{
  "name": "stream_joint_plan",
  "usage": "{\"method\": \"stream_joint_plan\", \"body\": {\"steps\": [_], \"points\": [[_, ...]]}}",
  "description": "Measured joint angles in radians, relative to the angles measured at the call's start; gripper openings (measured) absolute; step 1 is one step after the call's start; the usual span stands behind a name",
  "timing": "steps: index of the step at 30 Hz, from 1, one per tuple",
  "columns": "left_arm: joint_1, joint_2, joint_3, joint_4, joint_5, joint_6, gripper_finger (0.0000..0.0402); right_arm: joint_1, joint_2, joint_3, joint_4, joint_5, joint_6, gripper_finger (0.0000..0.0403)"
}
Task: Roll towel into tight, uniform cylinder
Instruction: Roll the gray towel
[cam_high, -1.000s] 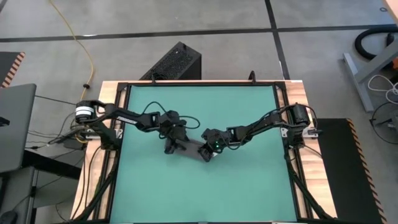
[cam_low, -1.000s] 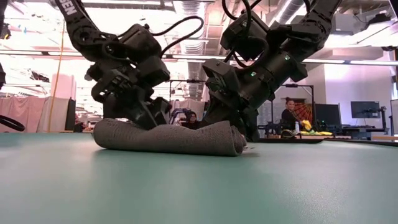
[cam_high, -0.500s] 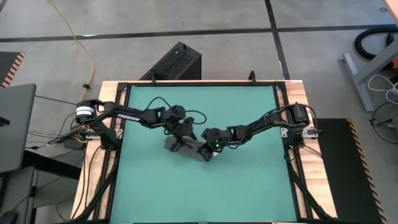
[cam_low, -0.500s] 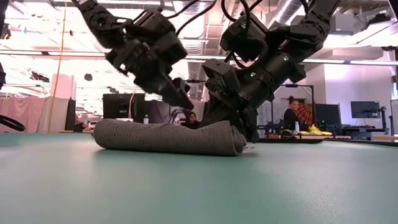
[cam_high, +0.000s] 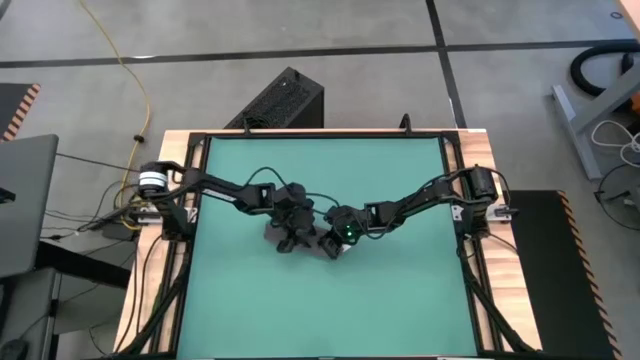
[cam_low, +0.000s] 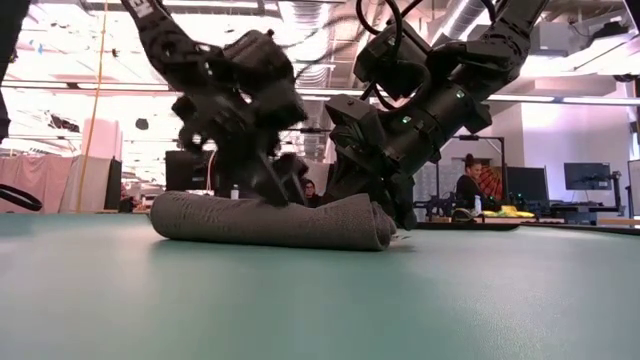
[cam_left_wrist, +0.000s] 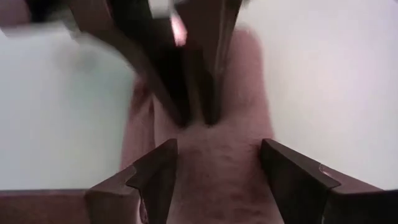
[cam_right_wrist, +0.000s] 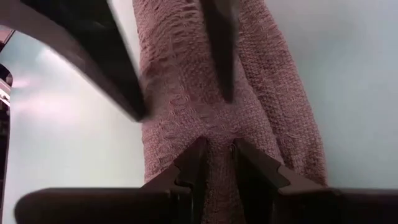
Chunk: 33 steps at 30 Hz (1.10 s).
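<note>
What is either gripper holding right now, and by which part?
The right gripper pinches a fold of the rolled towel at one end. The left gripper stands open over the towel, holding nothing.

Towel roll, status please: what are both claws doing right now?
Left gripper open over towel. Right gripper pinching its end. Towel rolled. Nothing in the way.

- towel lies rolled near table centre, slightly twd the left side
- left gripper over towel's middle, tips down at the roll
- right gripper at towel's right end, touching it
- both grippers just beside each other, left arm coming from table's left edge, right arm from right edge
- low view: person seated in room well behind table
</note>
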Motion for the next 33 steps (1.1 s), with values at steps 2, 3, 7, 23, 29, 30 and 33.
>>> {"method": "stream_joint_plan", "body": {"steps": [2,3,7,23,29,30,33], "points": [[0.0,0.036,0.002,0.013,-0.008,-0.001,0.0219,0.0,0.0,0.0,-0.001,0.0,0.0,0.0107],[0.0,0.05,0.011,0.013,-0.015,-0.001,0.0219,0.0,0.0,0.0,-0.001,0.0,0.0,0.0107],[0.009,0.07,0.028,-0.02,-0.035,0.022,0.0219,0.002,0.0,0.0,-0.001,0.001,0.0,0.0107],[0.04,-0.016,0.078,-0.164,-0.073,0.091,0.0219,0.002,0.0,0.0,0.02,0.004,-0.034,0.0107],[0.04,-0.025,0.099,-0.233,-0.133,0.115,0.0219,0.002,0.0,0.0,0.03,0.004,-0.054,0.0107],[0.04,-0.016,0.099,-0.235,-0.131,0.11,0.0219,0.002,0.0,0.0,0.032,0.004,-0.057,0.0107],[0.04,0.015,0.099,-0.247,-0.112,0.095,0.0219,0.002,0.0,-0.001,0.039,0.004,-0.074,0.0107]]}}
